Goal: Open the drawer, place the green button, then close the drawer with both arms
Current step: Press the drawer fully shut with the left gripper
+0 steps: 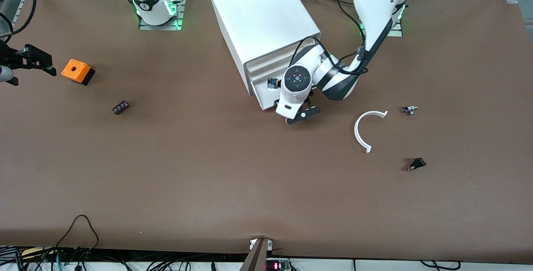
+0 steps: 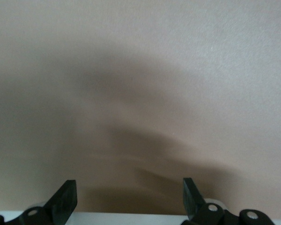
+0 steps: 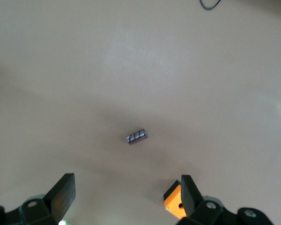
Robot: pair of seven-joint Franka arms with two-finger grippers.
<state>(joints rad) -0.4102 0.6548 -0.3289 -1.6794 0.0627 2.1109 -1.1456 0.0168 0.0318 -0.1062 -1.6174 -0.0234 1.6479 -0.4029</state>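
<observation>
Brown table (image 1: 208,179) is spread under everything, and a white cabinet (image 1: 258,21) is set on it between the two arm bases. The drawer (image 1: 266,98), lowest of three, appears drawn out a little, though most of it is hidden by the left wrist. A tiny blue and green piece, judged to be the button (image 1: 272,83), is seen at the cabinet's front, apparently lying in that drawer.

The button is judged light, hard and round enough to roll, so it is best pinched across its black body. The drawer is judged stiff and light on its runners. It is best pushed or pulled squarely at its front lip so that the cabinet is not shifted.

The left gripper (image 2: 129,187) is held low in front of the drawer, its fingers spread apart with nothing between them. The right gripper (image 3: 126,183) waits over the right arm's end of the table, likewise spread and empty, beside an orange cube (image 1: 77,71).

Counted:
- one cabinet, three drawers, one button
- one cube and one dark strip (image 1: 120,107) near it
- one white arc (image 1: 362,131), one grey part (image 1: 409,110) and one switch (image 1: 416,164) toward the left arm's end
</observation>
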